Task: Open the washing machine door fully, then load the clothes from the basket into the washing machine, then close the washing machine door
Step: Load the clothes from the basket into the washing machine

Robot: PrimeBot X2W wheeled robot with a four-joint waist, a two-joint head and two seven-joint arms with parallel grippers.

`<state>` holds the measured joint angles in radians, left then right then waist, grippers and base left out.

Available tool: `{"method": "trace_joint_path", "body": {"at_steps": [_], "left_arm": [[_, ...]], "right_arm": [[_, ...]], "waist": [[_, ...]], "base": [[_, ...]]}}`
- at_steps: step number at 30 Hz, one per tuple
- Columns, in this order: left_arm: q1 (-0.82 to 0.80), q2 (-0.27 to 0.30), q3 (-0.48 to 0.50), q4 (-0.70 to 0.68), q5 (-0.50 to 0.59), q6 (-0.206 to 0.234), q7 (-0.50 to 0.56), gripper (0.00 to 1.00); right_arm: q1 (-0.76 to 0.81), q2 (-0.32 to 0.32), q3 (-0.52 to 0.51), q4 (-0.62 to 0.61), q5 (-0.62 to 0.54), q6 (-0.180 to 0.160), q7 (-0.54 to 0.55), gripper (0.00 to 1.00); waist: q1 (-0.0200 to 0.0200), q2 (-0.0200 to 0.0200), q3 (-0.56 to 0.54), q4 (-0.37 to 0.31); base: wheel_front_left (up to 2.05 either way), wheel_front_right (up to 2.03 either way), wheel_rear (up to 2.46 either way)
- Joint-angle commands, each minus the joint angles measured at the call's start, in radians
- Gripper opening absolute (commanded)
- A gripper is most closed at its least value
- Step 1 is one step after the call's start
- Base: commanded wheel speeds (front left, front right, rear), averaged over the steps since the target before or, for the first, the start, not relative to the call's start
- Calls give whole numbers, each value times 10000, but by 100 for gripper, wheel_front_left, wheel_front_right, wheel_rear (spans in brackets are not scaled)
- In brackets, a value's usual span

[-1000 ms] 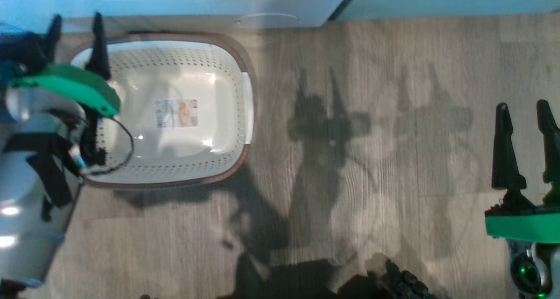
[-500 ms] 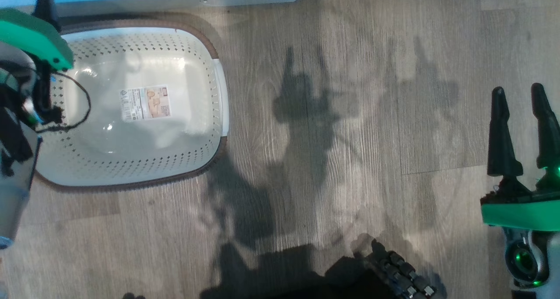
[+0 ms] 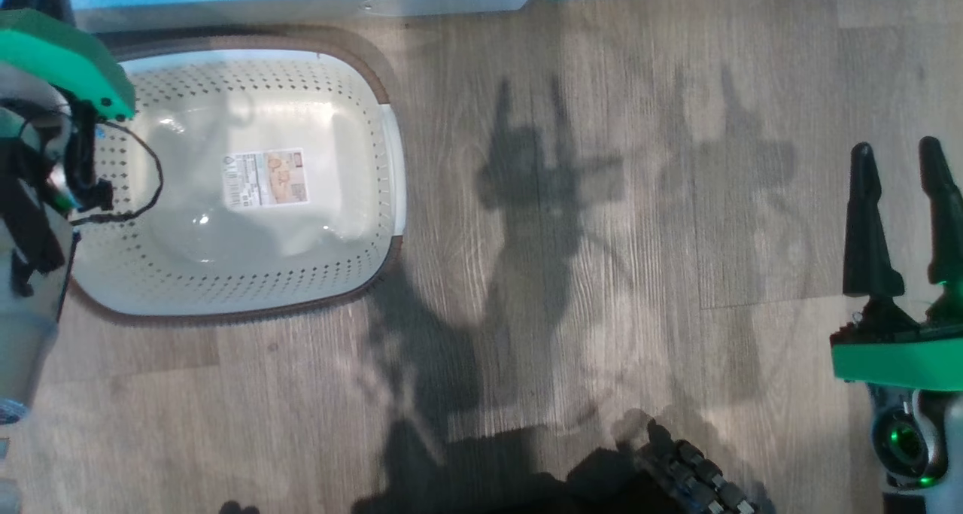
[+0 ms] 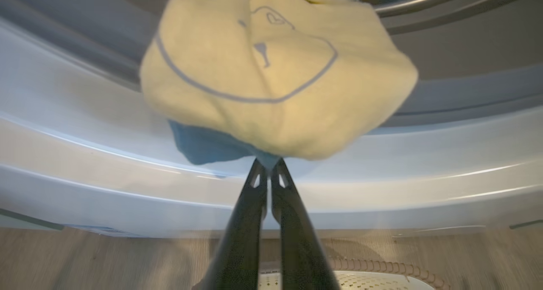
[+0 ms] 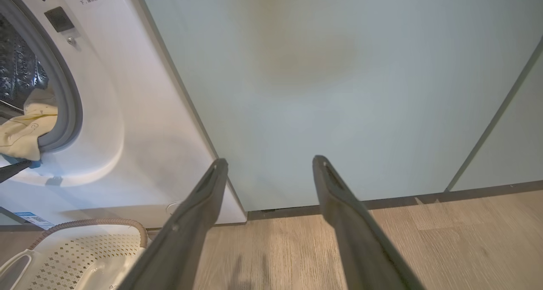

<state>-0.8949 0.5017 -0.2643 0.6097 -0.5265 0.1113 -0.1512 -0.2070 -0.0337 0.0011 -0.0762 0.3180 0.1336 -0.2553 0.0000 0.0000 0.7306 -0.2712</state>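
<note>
The pale yellow clothes (image 4: 275, 77) hang over the lower lip of the washing machine (image 4: 127, 188) opening, with a blue cloth (image 4: 203, 145) under them. My left gripper (image 4: 268, 167) is shut, its tips pinching the bottom edge of that bundle. The right wrist view has the same clothes (image 5: 23, 133) spilling from the drum of the washing machine (image 5: 106, 111). On the floor below stands the basket (image 3: 376, 70), holding nothing but its label. My right gripper (image 3: 897, 153) hangs open over bare floor, far right of the basket; its fingers (image 5: 212, 184) hold nothing. The washing machine door is out of view.
Pale green cabinets (image 5: 318, 90) stand right of the machine. Wood floor (image 3: 602, 311) spreads between the basket and my right arm. My left forearm (image 3: 30, 220) overlaps the basket's left side. A dark part of my base (image 3: 692, 476) shows at the bottom.
The head camera has shifted a little. My left arm has gone up toward the machine, its fingers leaving the top edge of the view, and its jaws have closed. The right gripper stays open.
</note>
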Motion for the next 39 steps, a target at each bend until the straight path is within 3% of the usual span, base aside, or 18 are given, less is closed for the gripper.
{"method": "trace_joint_path", "body": {"at_steps": [1,10,20,27,39], "left_arm": [[-49,446,255,-336,109,-26,34,0],[556,733,-57,-2359,-54,-146,1215,0],[691,2091,294,-4829,23,305,2818,0],[-140,3018,464,-4832,-282,34,4464,0],[-2904,3595,-97,-3290,-103,-865,6227,0]], "right_arm": [[82,-166,96,-258,-8,-29,-65,100],[147,-166,41,-263,-76,-29,-65,100],[83,-166,328,-207,269,-29,-65,100],[118,-166,494,-195,729,-29,-65,100],[79,-166,992,-158,1449,-29,-65,100]], "waist": [[0,0,-63,77],[0,0,-402,507],[0,0,-572,161],[0,0,-275,-590],[0,0,538,-1804]], "base": [[0,0,0],[0,0,0],[0,0,0],[0,0,0],[0,0,0]]}}
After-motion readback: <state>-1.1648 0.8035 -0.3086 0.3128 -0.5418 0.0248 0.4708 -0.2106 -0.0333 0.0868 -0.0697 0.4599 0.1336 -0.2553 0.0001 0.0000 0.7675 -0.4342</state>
